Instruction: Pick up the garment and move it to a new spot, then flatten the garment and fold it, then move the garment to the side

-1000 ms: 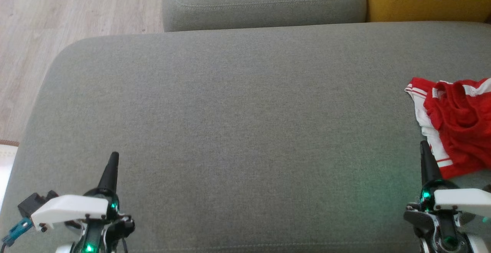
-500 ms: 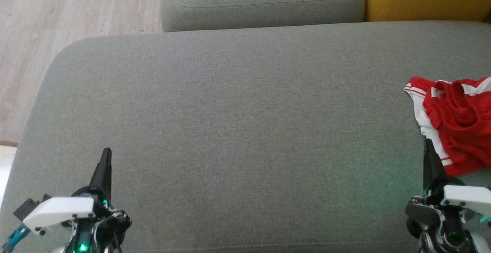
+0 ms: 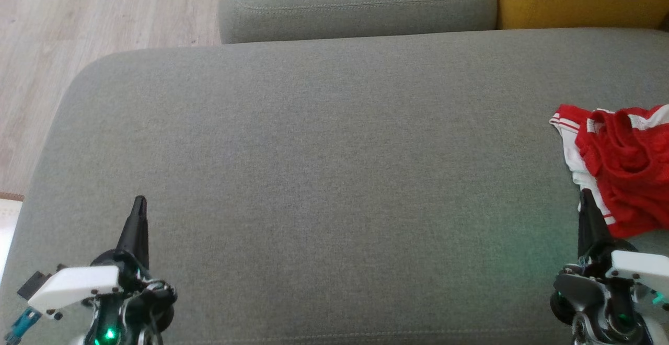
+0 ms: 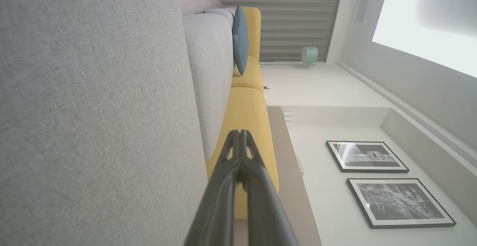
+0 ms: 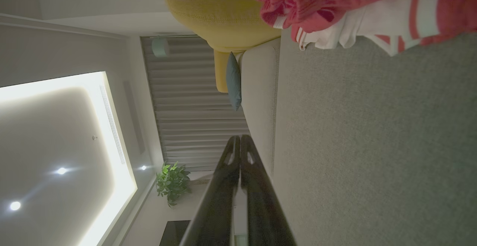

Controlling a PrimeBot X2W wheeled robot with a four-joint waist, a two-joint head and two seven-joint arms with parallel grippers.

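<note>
A living room, with sofa [image 3: 313, 151] and framed pictures [image 4: 367, 156].

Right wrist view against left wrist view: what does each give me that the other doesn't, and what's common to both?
Right wrist view: the crumpled red-and-white garment lying on the grey seat cushion, a potted plant, and the right gripper, shut and holding nothing.
Left wrist view: two framed black-and-white pictures on the wall, and the left gripper, shut and holding nothing.
Shared: the grey seat cushion, the yellow sofa section, the blue pillow and the grey curtain.
</note>
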